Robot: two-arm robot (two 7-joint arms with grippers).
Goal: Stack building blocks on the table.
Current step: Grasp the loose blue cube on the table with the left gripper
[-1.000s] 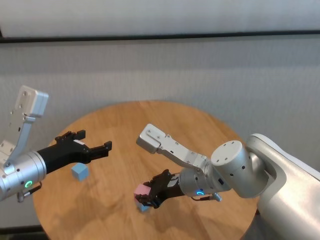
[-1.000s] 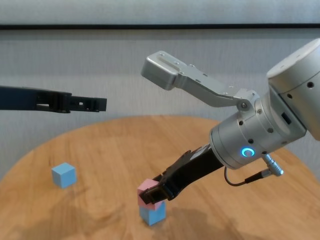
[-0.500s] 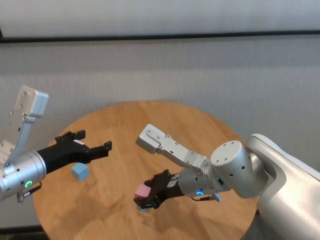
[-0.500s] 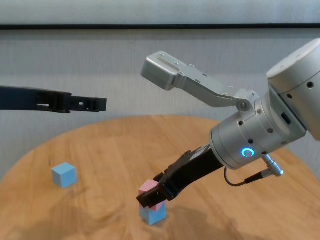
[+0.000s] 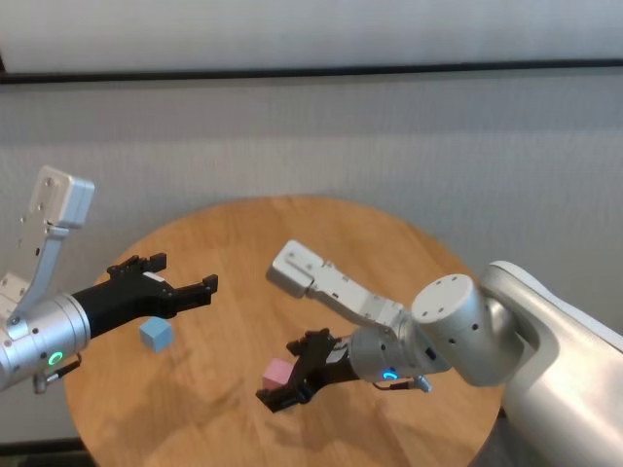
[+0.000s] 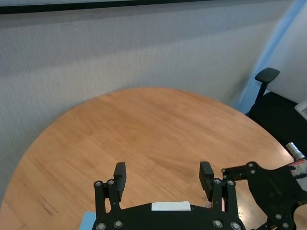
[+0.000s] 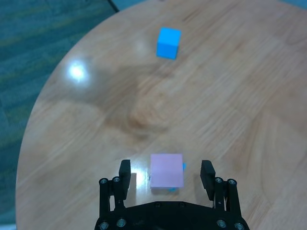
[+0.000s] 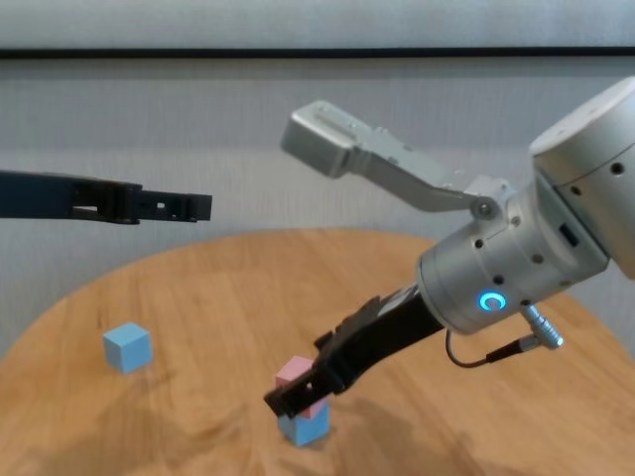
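Right gripper (image 7: 165, 181): jaws apart, flanking the pink cube (image 7: 166, 170) without touching; it sits on a blue cube (image 8: 304, 424).
Left gripper (image 5: 185, 285): open, hovering idle.
Spare cube (image 5: 155, 334): on the table (image 5: 321, 243), well apart. Likely light, rigid, matte; take it by opposite flat faces.

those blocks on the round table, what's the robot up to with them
It is stacking them. The pink block sits on a light blue block near the table's middle. The right gripper has its fingers spread to either side of the pink block, not clamping it. The second light blue block lies apart toward the robot's left, with the open left gripper held above the table near it.
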